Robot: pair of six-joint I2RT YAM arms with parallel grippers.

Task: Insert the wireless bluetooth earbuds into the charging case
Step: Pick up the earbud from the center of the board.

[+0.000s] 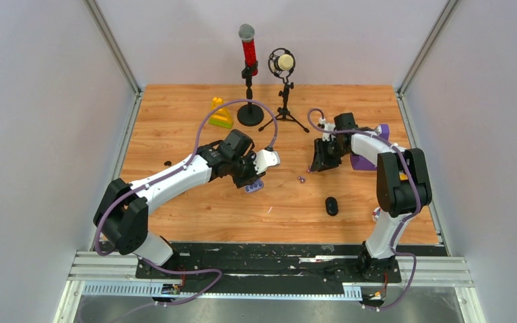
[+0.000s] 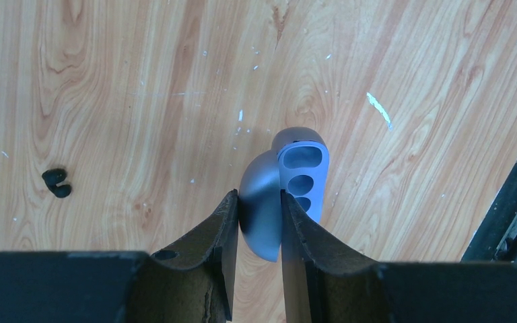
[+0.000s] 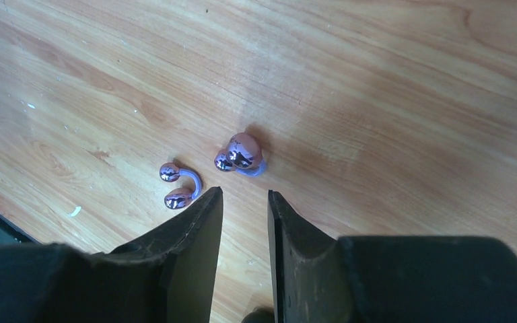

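Observation:
My left gripper is shut on the rounded shell of a blue-purple charging case, which hangs above the wood with its lid swung open and its hollow wells showing. The top view has the case near the table's middle. Two shiny purple earbuds lie on the wood: a C-shaped one touching or just beside my right gripper's left fingertip, and another a little ahead of the jaws. My right gripper is open, low over the table, with nothing between its fingers. A black earbud lies to the left.
A red microphone and a round microphone on a tripod stand at the back. A yellow-green block sits beside them. A black oval case lies near the front, and a purple object sits under the right arm.

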